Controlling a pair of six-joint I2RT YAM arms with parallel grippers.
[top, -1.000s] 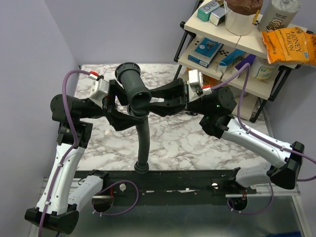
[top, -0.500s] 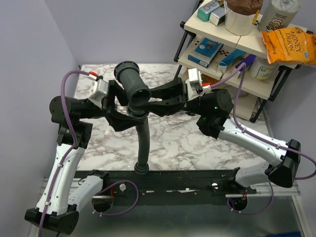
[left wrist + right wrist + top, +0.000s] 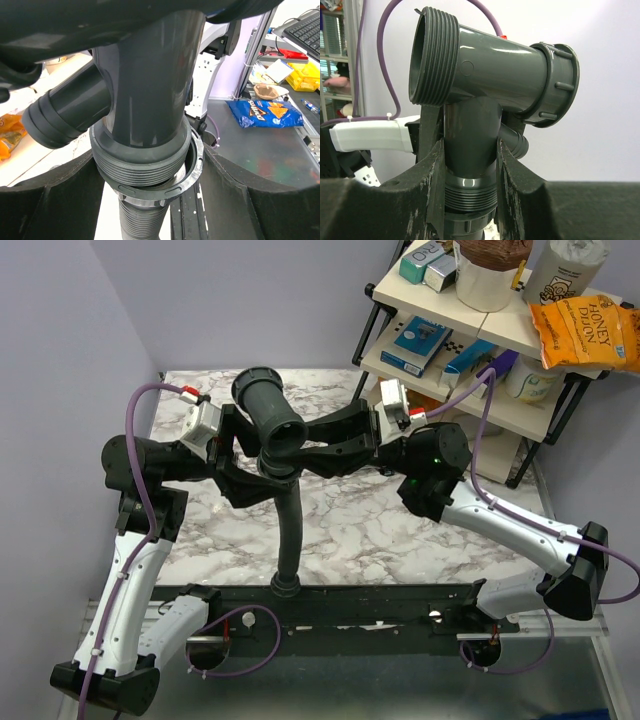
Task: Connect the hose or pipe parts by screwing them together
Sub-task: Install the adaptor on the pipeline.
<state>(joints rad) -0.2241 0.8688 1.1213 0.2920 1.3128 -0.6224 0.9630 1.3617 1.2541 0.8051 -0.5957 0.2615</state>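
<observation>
- The right arm has swung its forearm and elbow slightly inward over the white marble-patterned desk [image 3: 400,530], while the left arm stays put. This looks like a small re-aim, not a turn of the joint.
- The black ribbed flexible hose [image 3: 292,525] hangs from the joint. Its lower end has drifted a touch left, near the desk's front edge. Whether it rests there cannot be told.
- The dark grey Y-shaped plastic fitting [image 3: 268,410] is held high above mid-desk and has barely moved. The right pincer [image 3: 470,170] is clenched on its vertical stem.
- The left pincer [image 3: 152,210] is closed around the grey upper collar nut [image 3: 150,192] at the top of the hose. The contact itself is in plain sight in the left wrist view.
- The fitting's threads [image 3: 145,170] show above the nut, which sits somewhat askew, so the screwing seems hardly begun.
- Whether any thread has caught is hidden inside the nut.
</observation>
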